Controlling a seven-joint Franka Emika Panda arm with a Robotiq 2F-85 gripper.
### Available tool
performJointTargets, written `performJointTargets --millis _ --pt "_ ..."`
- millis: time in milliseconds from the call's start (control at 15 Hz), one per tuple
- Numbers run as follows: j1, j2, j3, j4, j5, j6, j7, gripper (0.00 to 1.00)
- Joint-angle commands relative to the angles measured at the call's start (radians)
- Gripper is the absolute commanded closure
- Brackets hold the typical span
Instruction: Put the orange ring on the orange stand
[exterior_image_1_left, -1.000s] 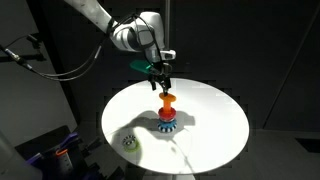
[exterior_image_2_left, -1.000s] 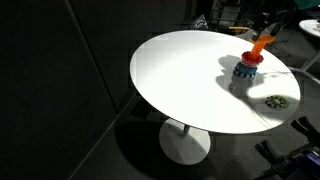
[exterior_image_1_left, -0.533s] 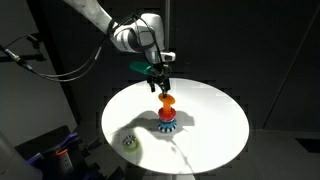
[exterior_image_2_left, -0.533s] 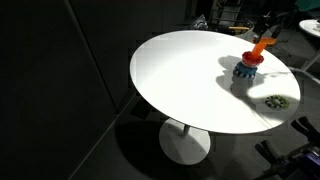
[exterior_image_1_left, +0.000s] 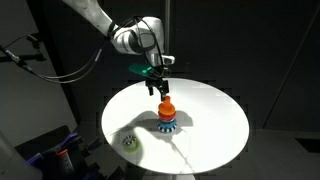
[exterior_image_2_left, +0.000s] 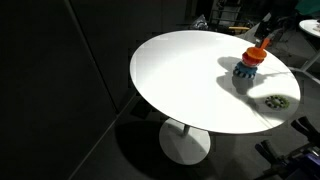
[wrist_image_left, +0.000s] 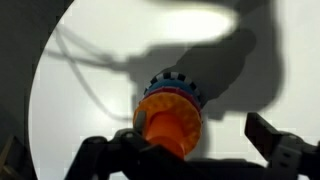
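The orange ring (exterior_image_1_left: 166, 107) sits around the orange stand (wrist_image_left: 158, 127), on top of the red ring and the blue toothed ring (exterior_image_1_left: 167, 122) at its foot. In the wrist view the ring (wrist_image_left: 178, 112) lies level over the blue toothed ring (wrist_image_left: 176, 84). It also shows in an exterior view (exterior_image_2_left: 255, 55). My gripper (exterior_image_1_left: 160, 88) hangs just above the stack, open, and holds nothing. In the wrist view (wrist_image_left: 200, 148) its left finger is close beside the ring and its right finger stands well clear.
The stack stands on a round white table (exterior_image_1_left: 215, 110), also in an exterior view (exterior_image_2_left: 180, 75). A small pale greenish object with dark specks (exterior_image_1_left: 129, 142) lies near the table's edge, also shown in an exterior view (exterior_image_2_left: 277, 101). The surroundings are dark.
The orange ring was tilted near the top of the stand; now it rests lower on the stack. The gripper has stayed open.
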Motion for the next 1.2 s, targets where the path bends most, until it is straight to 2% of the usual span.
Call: performJointTargets --millis 0,667,1133 --pt "0.006 -0.004 -0.005 0.008 -0.018 -0.024 0.015 0.0" --pt "0.003 -0.054 0.007 -0.024 -0.018 -0.119 -0.067 0.0" --pt "0.018 -0.201 0.043 -0.131 -0.001 -0.212 -0.158 0.0"
